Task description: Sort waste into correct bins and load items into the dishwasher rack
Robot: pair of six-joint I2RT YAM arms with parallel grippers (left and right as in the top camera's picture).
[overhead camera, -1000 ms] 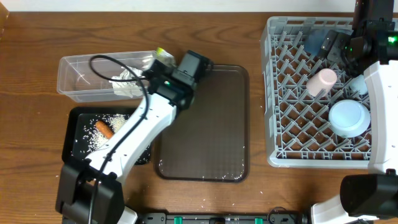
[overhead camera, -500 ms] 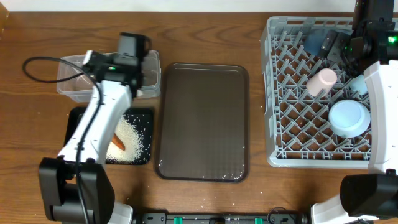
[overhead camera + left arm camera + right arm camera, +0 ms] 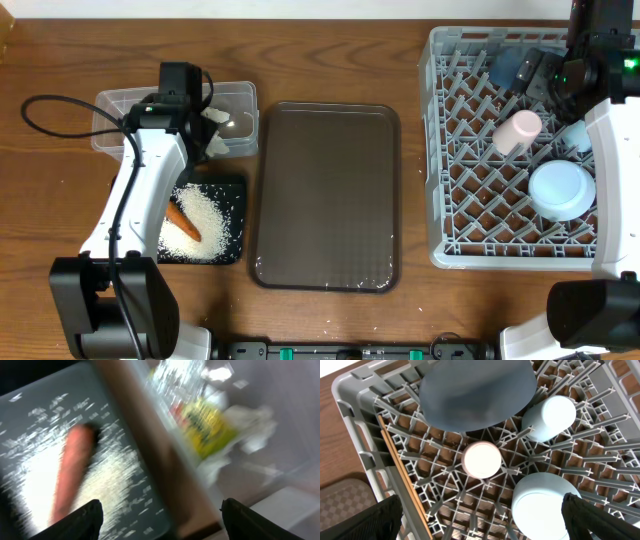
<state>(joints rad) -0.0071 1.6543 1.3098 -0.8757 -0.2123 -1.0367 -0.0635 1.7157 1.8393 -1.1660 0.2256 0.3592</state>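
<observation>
Both stand wide and empty: left gripper (image 3: 162, 522) by clear tub's edge, right gripper (image 3: 480, 520) over rack (image 3: 365, 455).

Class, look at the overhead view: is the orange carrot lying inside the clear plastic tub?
No, the carrot lies on the rice in the black tray, which sits beside the clear tub.
</observation>
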